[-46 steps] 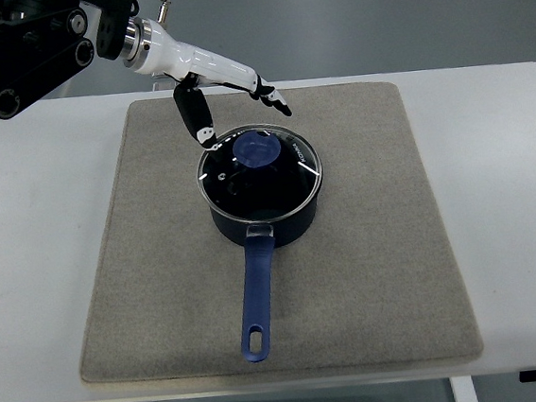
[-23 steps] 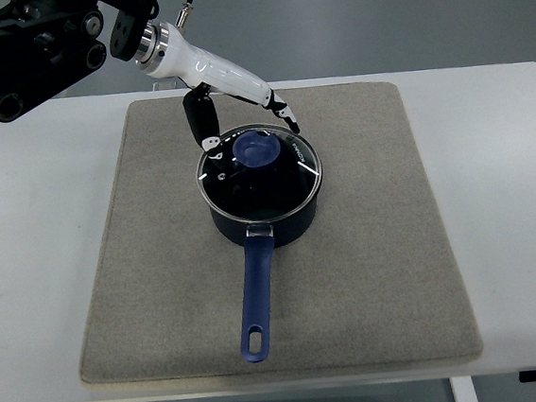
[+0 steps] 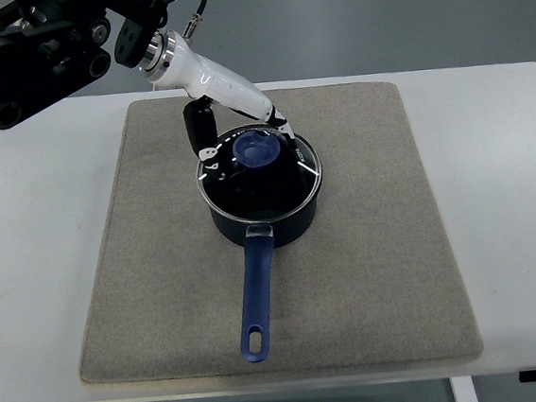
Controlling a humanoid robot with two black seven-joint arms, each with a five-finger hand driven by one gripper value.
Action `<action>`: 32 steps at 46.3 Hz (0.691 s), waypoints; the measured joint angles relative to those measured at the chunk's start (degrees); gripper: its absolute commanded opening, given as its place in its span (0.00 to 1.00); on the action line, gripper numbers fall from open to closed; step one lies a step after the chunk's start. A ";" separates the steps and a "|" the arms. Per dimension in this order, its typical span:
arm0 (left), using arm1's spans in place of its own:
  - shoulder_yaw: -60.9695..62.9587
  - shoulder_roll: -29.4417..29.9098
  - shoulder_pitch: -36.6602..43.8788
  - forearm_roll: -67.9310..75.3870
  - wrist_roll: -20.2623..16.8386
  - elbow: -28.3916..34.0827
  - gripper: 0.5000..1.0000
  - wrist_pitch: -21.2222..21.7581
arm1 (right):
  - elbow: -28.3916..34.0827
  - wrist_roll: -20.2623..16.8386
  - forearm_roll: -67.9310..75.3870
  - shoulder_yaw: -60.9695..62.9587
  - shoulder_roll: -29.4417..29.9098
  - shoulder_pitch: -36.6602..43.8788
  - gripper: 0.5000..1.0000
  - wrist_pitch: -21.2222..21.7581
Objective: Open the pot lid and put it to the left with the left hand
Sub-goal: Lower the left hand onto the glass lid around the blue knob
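**Left hand over the pot lid, knob not yet gripped**

Dark blue pot (image 3: 264, 206) sits approx. mid-mat, a bit toward the far side, on a grey felt mat (image 3: 368, 248) that covers most of the white desk (image 3: 507, 216); pot's long blue handle (image 3: 257, 292) runs toward the near edge, hang-hole at its tip.

Glass lid (image 3: 285, 176) w/ metal rim is on the pot, seated flat; blue round knob (image 3: 256, 149) sits on the lid's far half.

Left hand (image 3: 242, 132) comes in from the far-left corner on a white forearm w/ black arm links behind it; hand reaches down over the far rim of the lid; thumb (image 3: 201, 136) hangs on the left side of the knob, tip at or just above the glass; other fingers (image 3: 285, 131) lie on the right side of the knob, by the far-right rim; fingers straddle the knob, part spread, not closed on it; contact w/ the knob can't be told from this angle.

Mat to the left of the pot is bare felt; right arm not visible.
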 measured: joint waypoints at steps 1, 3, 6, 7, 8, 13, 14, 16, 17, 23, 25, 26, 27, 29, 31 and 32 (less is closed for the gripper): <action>0.00 0.00 0.00 0.00 0.00 0.00 0.94 0.00 | 0.00 0.00 0.00 0.00 0.00 0.00 0.83 0.00; 0.06 0.01 0.00 0.04 0.00 0.00 0.94 0.00 | 0.00 0.00 0.00 0.00 0.00 0.01 0.83 0.00; 0.08 0.01 0.00 0.14 0.00 0.22 0.93 0.00 | 0.00 0.00 0.00 0.00 0.00 0.01 0.83 0.00; 0.12 0.01 0.00 0.16 0.00 0.31 0.93 0.00 | 0.00 0.00 0.00 0.00 0.00 0.01 0.83 0.00; 0.15 0.01 0.00 0.16 0.00 0.40 0.93 0.00 | 0.00 0.00 0.00 0.00 0.00 0.01 0.83 0.00; 0.22 0.01 0.18 0.90 0.00 0.73 0.93 0.00 | 0.00 0.00 0.00 0.00 0.00 0.02 0.83 0.00; 0.22 0.01 0.23 1.05 0.00 0.77 0.93 0.00 | 0.00 0.00 0.00 0.00 0.00 0.02 0.83 0.00; 0.21 0.01 0.30 1.30 0.00 0.80 0.93 0.00 | 0.00 0.00 0.00 0.00 0.00 0.02 0.83 0.00; 0.22 0.01 0.34 1.39 0.00 0.80 0.93 0.00 | 0.00 0.00 0.00 0.00 0.00 0.00 0.83 0.00; 0.31 0.00 0.45 1.57 0.00 0.75 0.93 0.00 | 0.00 0.00 0.00 0.00 0.00 0.01 0.83 0.00; 0.31 0.00 0.44 1.63 0.00 0.74 0.93 0.00 | 0.00 0.00 0.00 0.00 0.00 0.01 0.83 0.00; 0.31 0.00 0.38 1.64 0.00 0.73 0.93 0.00 | 0.00 0.00 0.00 0.00 0.00 0.01 0.83 0.00; 0.31 0.00 0.29 1.65 0.00 0.73 0.93 0.00 | 0.00 0.00 0.00 0.00 0.00 0.01 0.83 0.00; 0.30 0.00 0.09 1.66 0.00 0.73 0.93 0.00 | 0.00 0.00 0.00 0.00 0.00 0.01 0.83 0.00; 0.26 0.00 0.05 1.66 0.00 0.73 0.93 0.00 | 0.00 0.00 0.00 0.00 0.00 0.01 0.83 0.00; 0.23 0.00 0.01 1.66 0.00 0.73 0.93 0.00 | 0.00 0.00 0.00 0.00 0.00 0.02 0.83 0.00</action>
